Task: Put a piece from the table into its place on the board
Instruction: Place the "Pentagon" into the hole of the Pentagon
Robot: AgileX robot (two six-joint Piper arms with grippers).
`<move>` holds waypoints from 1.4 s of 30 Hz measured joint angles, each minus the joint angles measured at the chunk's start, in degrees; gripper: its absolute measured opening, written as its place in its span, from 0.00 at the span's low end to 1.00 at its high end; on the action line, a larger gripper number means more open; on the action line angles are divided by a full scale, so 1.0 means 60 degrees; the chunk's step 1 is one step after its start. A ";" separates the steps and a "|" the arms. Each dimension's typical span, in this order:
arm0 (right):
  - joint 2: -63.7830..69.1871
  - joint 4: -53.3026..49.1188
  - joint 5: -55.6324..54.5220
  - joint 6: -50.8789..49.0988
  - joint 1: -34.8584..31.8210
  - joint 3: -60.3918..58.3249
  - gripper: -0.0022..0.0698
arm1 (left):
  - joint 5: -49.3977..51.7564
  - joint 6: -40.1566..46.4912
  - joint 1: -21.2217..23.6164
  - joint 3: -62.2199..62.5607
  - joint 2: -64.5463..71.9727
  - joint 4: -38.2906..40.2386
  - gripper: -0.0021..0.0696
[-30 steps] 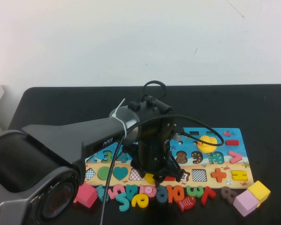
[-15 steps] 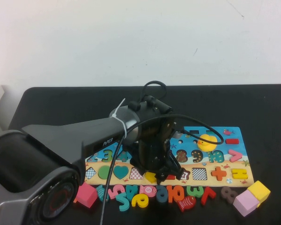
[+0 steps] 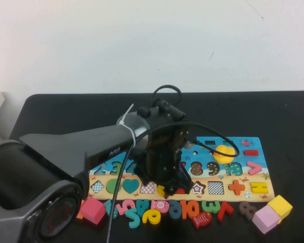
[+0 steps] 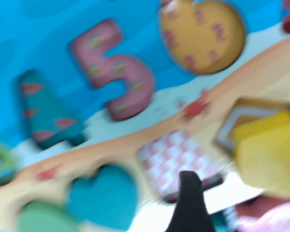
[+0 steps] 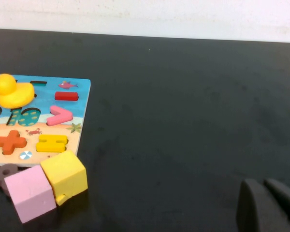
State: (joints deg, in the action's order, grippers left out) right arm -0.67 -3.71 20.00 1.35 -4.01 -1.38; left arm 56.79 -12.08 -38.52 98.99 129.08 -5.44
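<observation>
The puzzle board (image 3: 253, 152) lies on the black table, with numbers and shapes set in it. My left gripper (image 3: 168, 188) hangs low over the board's front row, open over a yellow piece (image 3: 163, 191). In the left wrist view the yellow piece (image 4: 266, 154) sits over a pentagon-shaped slot (image 4: 241, 108), next to a checkered slot (image 4: 176, 157). One black finger (image 4: 189, 198) shows there and the other is hidden. My right gripper (image 5: 268, 208) is shut and empty over bare table to the right of the board (image 5: 38, 92); it is out of the high view.
Loose numbers and a fish (image 3: 201, 219) lie in a row along the board's front edge. A red cube (image 3: 92, 210) sits at the front left; a pink cube (image 3: 266, 219) and a yellow cube (image 3: 280, 206) sit at the front right. A yellow duck (image 3: 224, 153) stands on the board.
My left arm has shifted a little to the left and higher over the board's front row, with the yellow piece still under it. The loose pieces have not moved.
</observation>
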 joint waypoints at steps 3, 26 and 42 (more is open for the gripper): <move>0.0000 0.0000 0.0000 0.0000 0.0000 0.0000 0.06 | 0.0439 0.0000 0.0000 0.0000 -0.0233 -0.0561 0.61; 0.0000 -0.0056 0.0000 0.0000 0.0000 0.0000 0.06 | 0.0355 0.0966 0.0021 0.0000 -0.0009 0.0150 0.03; 0.0000 -0.0105 0.0000 0.0000 0.0000 0.0000 0.06 | 0.0953 0.0939 0.0021 0.0000 -0.0009 -0.0248 0.03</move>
State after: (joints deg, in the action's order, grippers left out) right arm -0.67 -4.34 20.00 1.35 -4.01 -1.38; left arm 62.51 -6.44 -38.39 98.99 129.02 -6.92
